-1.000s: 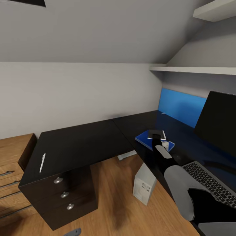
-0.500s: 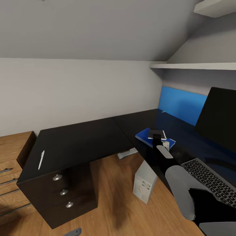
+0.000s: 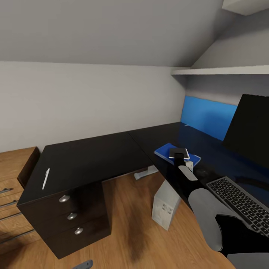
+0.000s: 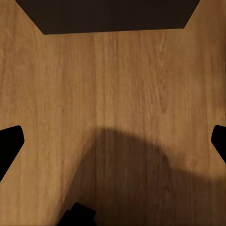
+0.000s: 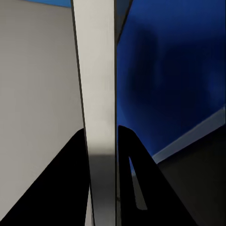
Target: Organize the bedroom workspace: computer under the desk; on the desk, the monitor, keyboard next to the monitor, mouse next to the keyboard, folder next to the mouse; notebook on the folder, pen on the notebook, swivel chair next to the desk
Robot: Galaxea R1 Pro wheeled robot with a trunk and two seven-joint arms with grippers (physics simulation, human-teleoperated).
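The black L-shaped desk (image 3: 93, 157) fills the middle of the head view. On its right wing lies the blue folder (image 3: 164, 150). Just over the folder is the dark notebook (image 3: 178, 152), with my right gripper (image 3: 179, 160) shut on it. In the right wrist view the notebook's pale edge (image 5: 96, 70) stands between the two black fingers (image 5: 77, 155). The white pen (image 3: 45, 178) lies on the desk's left end. The monitor (image 3: 250, 127) and keyboard (image 3: 239, 203) are at the right. The computer (image 3: 164, 204) stands on the floor by the desk. My left gripper (image 4: 113, 141) hangs open over the floor. The dark mouse is between the folder and the keyboard; the swivel chair is out of view.
Black drawers with silver knobs (image 3: 67, 216) sit under the desk's left end, and an oak drawer unit (image 3: 13, 179) stands beside them. A blue panel (image 3: 207, 117) runs along the wall behind the desk, with a shelf (image 3: 224, 70) above it. Wood floor (image 3: 130, 231) lies in front.
The whole picture has drifted a little, so the camera moved. My right gripper still holds the notebook over the folder, and the pen has not moved on the desk.
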